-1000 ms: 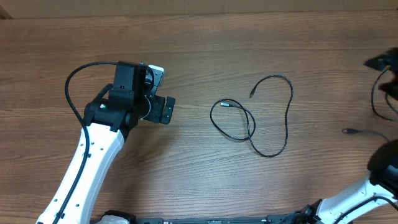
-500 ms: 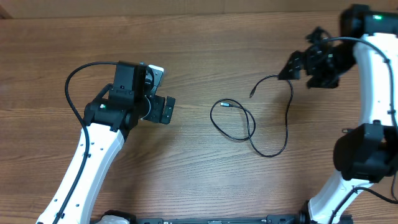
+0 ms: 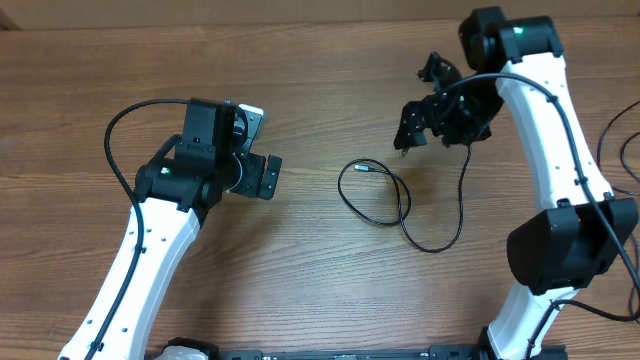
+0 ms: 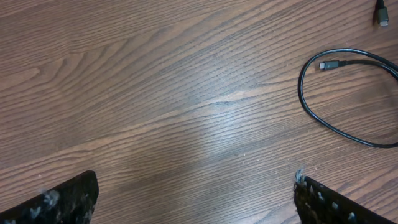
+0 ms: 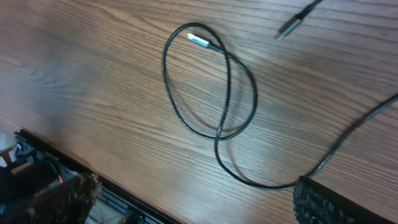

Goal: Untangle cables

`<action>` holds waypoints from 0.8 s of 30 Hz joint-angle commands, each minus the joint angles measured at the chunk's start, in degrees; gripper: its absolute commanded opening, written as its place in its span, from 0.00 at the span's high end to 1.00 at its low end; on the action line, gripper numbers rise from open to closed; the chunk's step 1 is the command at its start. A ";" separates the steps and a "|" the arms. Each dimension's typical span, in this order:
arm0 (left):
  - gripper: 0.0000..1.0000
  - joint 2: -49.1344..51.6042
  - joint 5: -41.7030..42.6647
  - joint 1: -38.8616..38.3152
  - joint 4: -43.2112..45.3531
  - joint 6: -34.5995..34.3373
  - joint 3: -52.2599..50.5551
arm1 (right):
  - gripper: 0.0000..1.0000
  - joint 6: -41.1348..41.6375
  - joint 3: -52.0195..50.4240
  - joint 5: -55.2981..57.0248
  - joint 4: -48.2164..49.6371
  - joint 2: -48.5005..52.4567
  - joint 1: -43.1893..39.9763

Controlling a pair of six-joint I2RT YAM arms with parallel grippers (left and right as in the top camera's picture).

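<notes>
**Student:** Where is the cord lying?

**Tutor:** The thin black flexible cable (image 5: 165,65) is lying flat on the brown wood-grain table (image 3: 300,60). Take its small closed loop as the landmark. Nearest the arm bases, a wide bend is sweeping out from where the strand is crossing itself. At the loop's far rim, one silver-tipped plug (image 5: 198,40) is resting just inside the ring. Beyond the loop, the second plug end (image 5: 289,28) is lying apart from it.

**Student:** And the tools?

**Tutor:** The left gripper (image 4: 196,208) is hanging well to the left of the loop, fingers spread wide and carrying nothing. The right gripper (image 3: 422,100) is hovering on the loop's far side, near the second plug end, likewise spread and empty.

**Student:** What is likely to go wrong?

**Tutor:** Judging from this layout, hauling on the outer end alone risks dragging the loop tight around the inner plug, since nothing is pinning the ring. The cord is also far thinner than the fingers and flush with the wood, so a shallow pinch is likely to miss it or let it slip.
</notes>
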 commanded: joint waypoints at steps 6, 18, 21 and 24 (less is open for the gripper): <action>0.00 0.17 -0.20 0.22 0.09 0.68 0.50 | 0.00 5.11 -16.26 1.29 10.34 0.07 3.82; 0.00 0.17 -0.20 0.22 0.07 0.68 0.50 | 0.27 8.81 -39.23 0.96 27.98 0.07 10.10; 0.00 0.17 -0.20 0.22 0.09 0.68 0.50 | 0.66 12.11 -39.23 0.94 30.95 0.07 10.38; 0.00 0.17 -0.20 0.22 0.09 0.68 0.50 | 0.96 15.52 -39.23 0.92 33.48 0.07 10.38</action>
